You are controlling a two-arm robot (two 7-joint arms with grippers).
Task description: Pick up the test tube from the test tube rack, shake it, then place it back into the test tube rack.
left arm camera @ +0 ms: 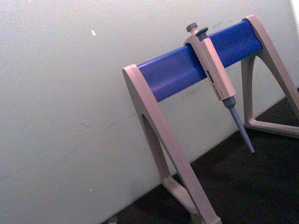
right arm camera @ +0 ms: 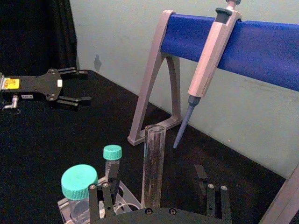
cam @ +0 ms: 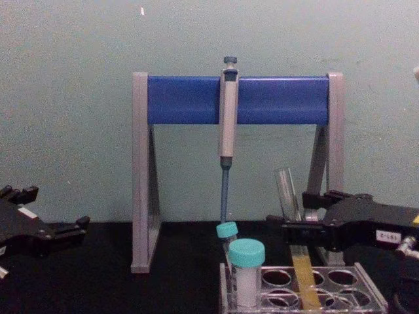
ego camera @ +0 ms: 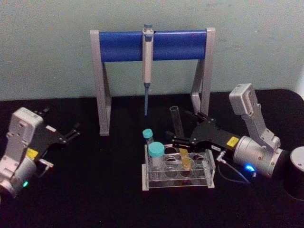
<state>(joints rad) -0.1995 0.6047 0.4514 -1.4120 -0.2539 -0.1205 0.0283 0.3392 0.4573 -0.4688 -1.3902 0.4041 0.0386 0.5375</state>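
— so, nearest first: test tube rack [ego camera: 145, 173], with the test tube [ego camera: 179, 126] seated in it, leaning a little, lower part yellow.
— right gripper [right arm camera: 156, 189]?
— fingers spread either side of the glass, clear of it. reads as the pick-up step. next: close above the rack, lift straight.
— left gripper [right arm camera: 87, 86]?
— spread too, parked well apart.

Clear test tube [ego camera: 177, 122], yellow-orange liquid [cam: 304, 278]; teal caps [cam: 247, 250]; blue-and-grey pipette stand [cam: 190, 99].
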